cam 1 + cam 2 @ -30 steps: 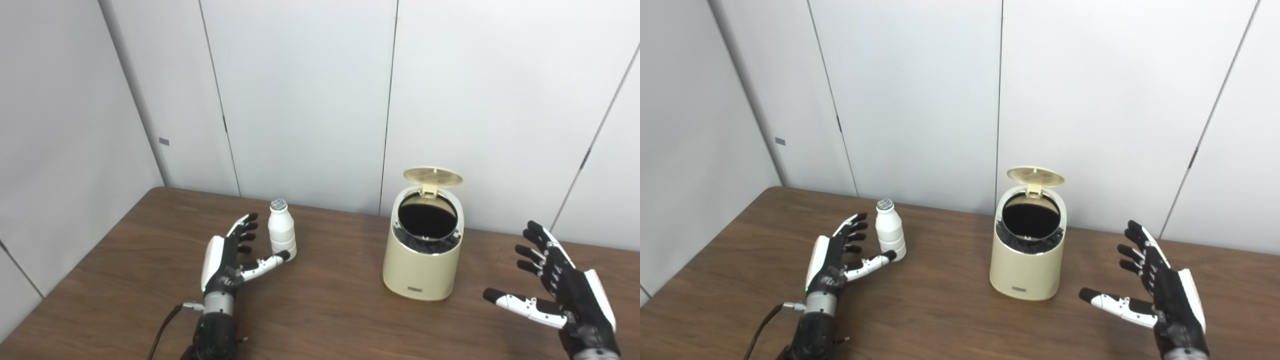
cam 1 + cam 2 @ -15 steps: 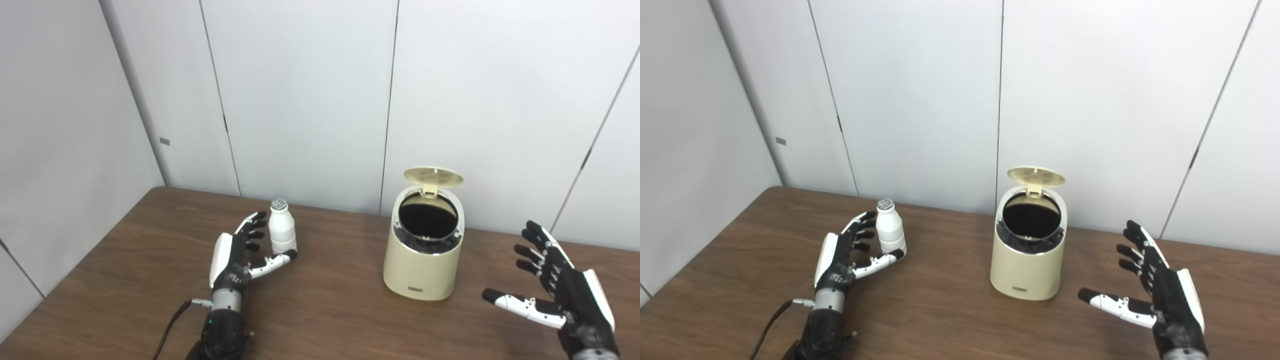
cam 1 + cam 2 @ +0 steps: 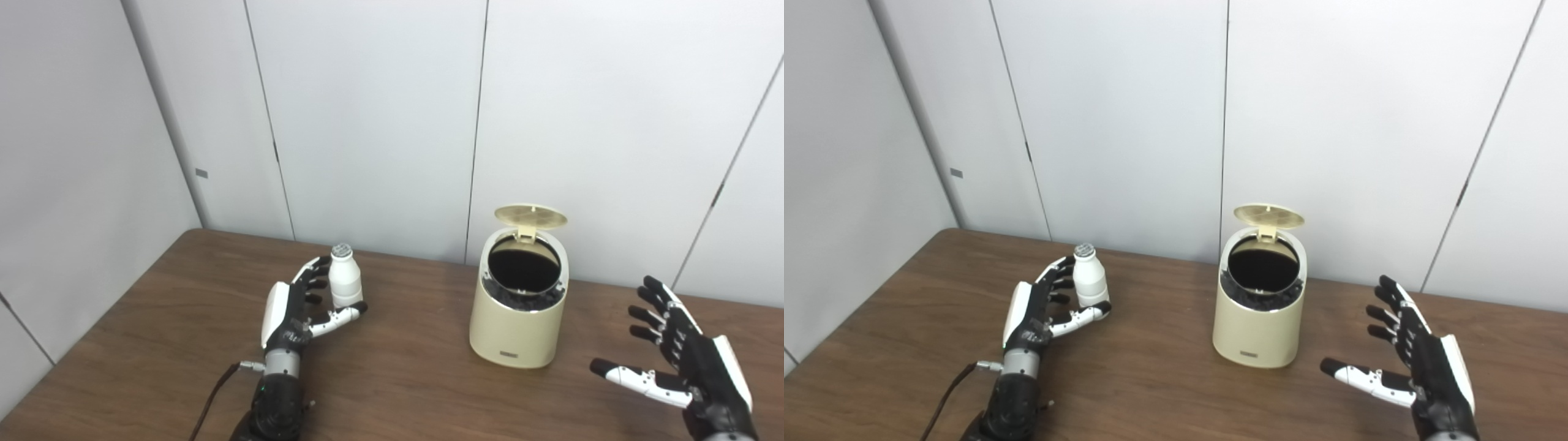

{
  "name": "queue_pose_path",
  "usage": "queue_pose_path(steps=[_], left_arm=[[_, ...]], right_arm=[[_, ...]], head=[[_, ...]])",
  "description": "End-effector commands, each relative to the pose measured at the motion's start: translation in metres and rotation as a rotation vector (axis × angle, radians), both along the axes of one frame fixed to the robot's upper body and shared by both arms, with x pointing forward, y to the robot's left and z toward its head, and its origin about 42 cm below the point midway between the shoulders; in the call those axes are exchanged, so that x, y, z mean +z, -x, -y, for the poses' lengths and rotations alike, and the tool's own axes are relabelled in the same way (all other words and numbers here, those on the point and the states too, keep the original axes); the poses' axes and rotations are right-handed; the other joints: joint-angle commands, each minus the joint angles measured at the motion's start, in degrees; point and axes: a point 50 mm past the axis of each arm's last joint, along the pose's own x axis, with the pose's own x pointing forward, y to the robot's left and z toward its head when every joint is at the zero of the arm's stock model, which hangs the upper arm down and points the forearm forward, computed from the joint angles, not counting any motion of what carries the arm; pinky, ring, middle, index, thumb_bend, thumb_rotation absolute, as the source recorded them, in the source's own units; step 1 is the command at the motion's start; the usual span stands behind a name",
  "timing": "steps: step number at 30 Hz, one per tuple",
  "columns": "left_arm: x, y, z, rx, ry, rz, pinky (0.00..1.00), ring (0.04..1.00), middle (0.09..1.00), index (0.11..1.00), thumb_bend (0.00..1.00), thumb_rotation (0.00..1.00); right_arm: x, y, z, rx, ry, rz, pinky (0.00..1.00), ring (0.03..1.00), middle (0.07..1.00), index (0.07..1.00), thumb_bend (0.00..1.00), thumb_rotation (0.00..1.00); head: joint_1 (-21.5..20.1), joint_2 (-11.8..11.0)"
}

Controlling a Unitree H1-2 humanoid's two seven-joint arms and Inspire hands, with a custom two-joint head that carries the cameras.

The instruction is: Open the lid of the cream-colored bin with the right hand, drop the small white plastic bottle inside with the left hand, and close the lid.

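Table (image 3: 153,318); cream-colored bin (image 3: 517,324), lid (image 3: 530,215) raised. Right hand (image 3: 686,361), right of bin, spread and empty. Left hand (image 3: 297,300), left of bin, cups upright bottle (image 3: 344,284), fingers not yet closed; advisable: wrap the body firmly before lifting.

Black-and-white robot hand (image 3: 293,309), seemingly cabled

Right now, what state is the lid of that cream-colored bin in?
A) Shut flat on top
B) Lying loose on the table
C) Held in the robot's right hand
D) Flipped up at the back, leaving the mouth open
D: the lid stands raised on its hinge behind the dark open mouth of the bin, while the right hand hovers apart from it, its fingers spread and holding nothing.
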Motion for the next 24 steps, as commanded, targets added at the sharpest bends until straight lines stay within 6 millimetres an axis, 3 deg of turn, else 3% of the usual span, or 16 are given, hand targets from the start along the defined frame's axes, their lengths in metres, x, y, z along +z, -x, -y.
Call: queue_pose_path(steps=[1,12,14,16,17,19,24], left_arm=[[0.015,-0.010,0.002,-0.010,-0.003,0.067,0.66,0.757,0.812,0.853,0.85,0.25],[0.010,-0.017,0.008,-0.004,0.037,0.072,0.64,0.731,0.791,0.830,0.83,0.16],[0.010,-0.018,0.010,0.003,0.054,0.089,0.59,0.680,0.736,0.781,0.81,0.09],[0.009,-0.018,0.011,0.012,0.064,0.109,0.49,0.570,0.632,0.696,0.79,0.02],[0.008,-0.019,0.012,0.016,0.061,0.119,0.44,0.523,0.562,0.658,0.67,0.01],[0.007,-0.020,0.012,0.015,0.052,0.143,0.37,0.445,0.486,0.572,0.54,0.00],[0.005,-0.020,0.013,0.017,0.059,0.159,0.32,0.412,0.479,0.533,0.50,0.00]], right_arm=[[0.018,-0.001,-0.003,0.016,0.006,0.084,0.76,0.835,0.907,0.917,0.78,0.11],[0.019,0.000,-0.002,0.019,0.003,0.090,0.78,0.835,0.901,0.913,0.78,0.12],[0.019,0.000,-0.002,0.018,0.001,0.084,0.77,0.833,0.902,0.912,0.79,0.13],[0.019,0.000,-0.001,0.019,0.000,0.082,0.77,0.833,0.902,0.912,0.79,0.14],[0.019,0.000,-0.001,0.020,-0.003,0.081,0.77,0.833,0.903,0.912,0.79,0.13],[0.018,0.000,-0.001,0.021,-0.004,0.081,0.78,0.833,0.902,0.913,0.78,0.13],[0.019,0.001,-0.001,0.022,0.000,0.081,0.77,0.828,0.902,0.914,0.79,0.14]], head=[[0.0,0.1],[-0.3,0.6],[-0.3,0.6],[-0.3,0.8],[-0.3,0.8],[-0.3,0.8],[-0.3,1.2]])
